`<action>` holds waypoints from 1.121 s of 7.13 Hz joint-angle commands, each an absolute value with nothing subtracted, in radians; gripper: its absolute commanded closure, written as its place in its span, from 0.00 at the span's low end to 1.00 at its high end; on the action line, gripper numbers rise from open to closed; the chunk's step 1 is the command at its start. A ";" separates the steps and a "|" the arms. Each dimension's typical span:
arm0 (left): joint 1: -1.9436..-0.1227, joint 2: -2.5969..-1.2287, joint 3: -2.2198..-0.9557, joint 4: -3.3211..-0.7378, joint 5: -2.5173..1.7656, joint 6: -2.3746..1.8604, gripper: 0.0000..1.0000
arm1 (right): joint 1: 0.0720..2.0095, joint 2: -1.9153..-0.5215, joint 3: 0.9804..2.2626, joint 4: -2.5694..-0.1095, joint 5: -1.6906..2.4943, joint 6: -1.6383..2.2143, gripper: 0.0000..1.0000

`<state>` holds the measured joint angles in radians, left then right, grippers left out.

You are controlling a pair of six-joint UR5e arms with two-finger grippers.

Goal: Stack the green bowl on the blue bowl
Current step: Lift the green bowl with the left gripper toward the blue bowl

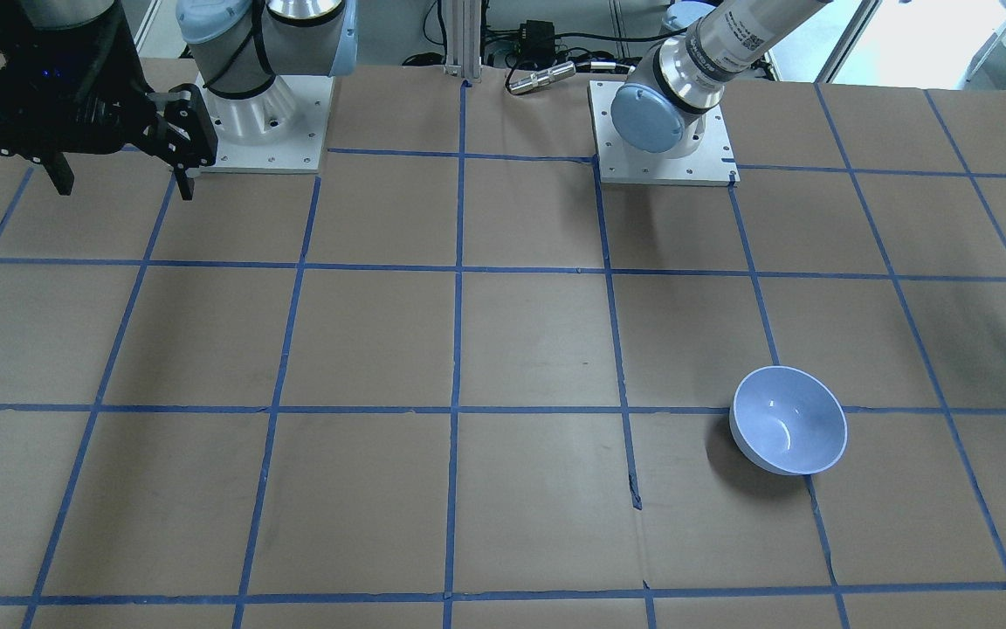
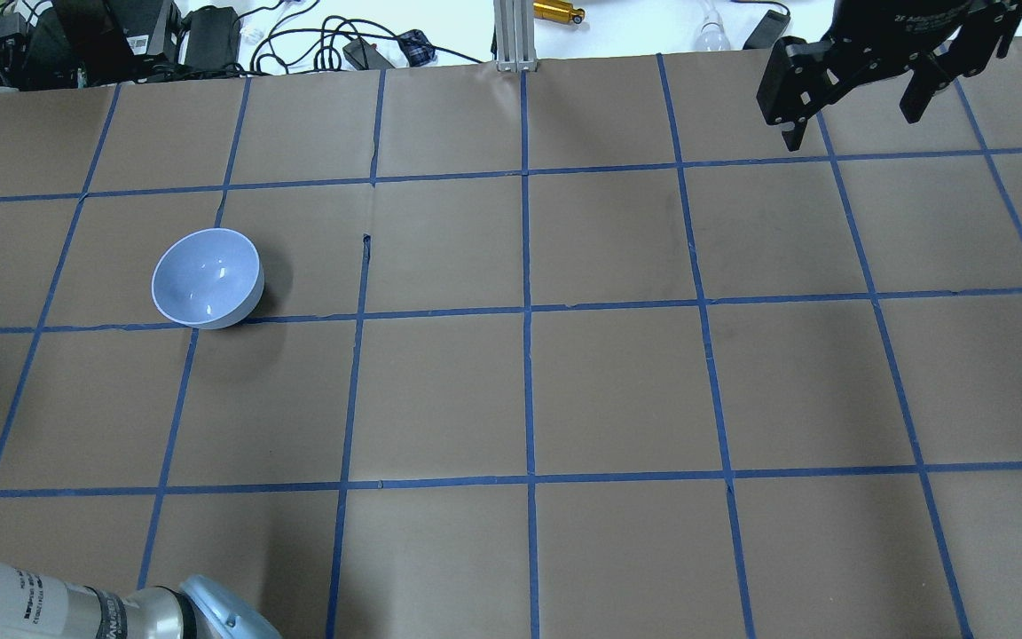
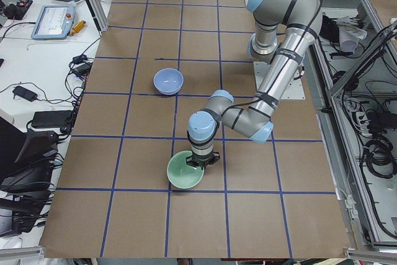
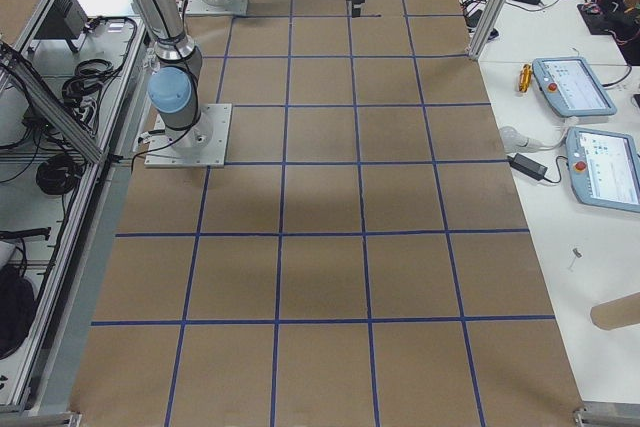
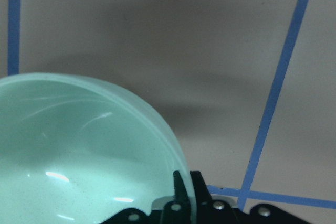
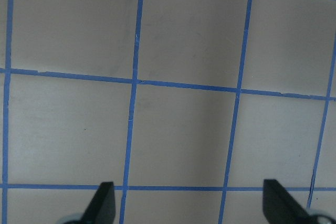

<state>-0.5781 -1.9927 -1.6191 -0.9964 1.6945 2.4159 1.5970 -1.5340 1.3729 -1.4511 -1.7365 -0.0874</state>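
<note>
A brown tabletop (image 2: pixel 617 390) is marked into squares with blue tape. The green bowl (image 3: pixel 185 170) is mouth up near the tabletop's end on the robot's left. The left hand (image 3: pixel 202 161) reaches down onto it and pinches its rim, one finger inside and one outside. The bowl is lifted off the tabletop. The blue bowl (image 1: pixel 788 419) stands upright and alone on the tabletop, well apart from the green one. The right hand (image 2: pixel 850 129) hangs above the far right side, fingers spread wide, holding nothing.
</note>
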 commanded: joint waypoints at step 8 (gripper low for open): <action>-1.223 -1.790 -1.604 -1.227 1.703 1.621 1.00 | 1.598 -1.534 1.373 -1.451 -1.736 -0.087 0.00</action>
<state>-1.1371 -1.7812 -1.5963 -1.1908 1.6991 1.7854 1.5984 -1.5339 1.3729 -1.4512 -1.7365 -0.0874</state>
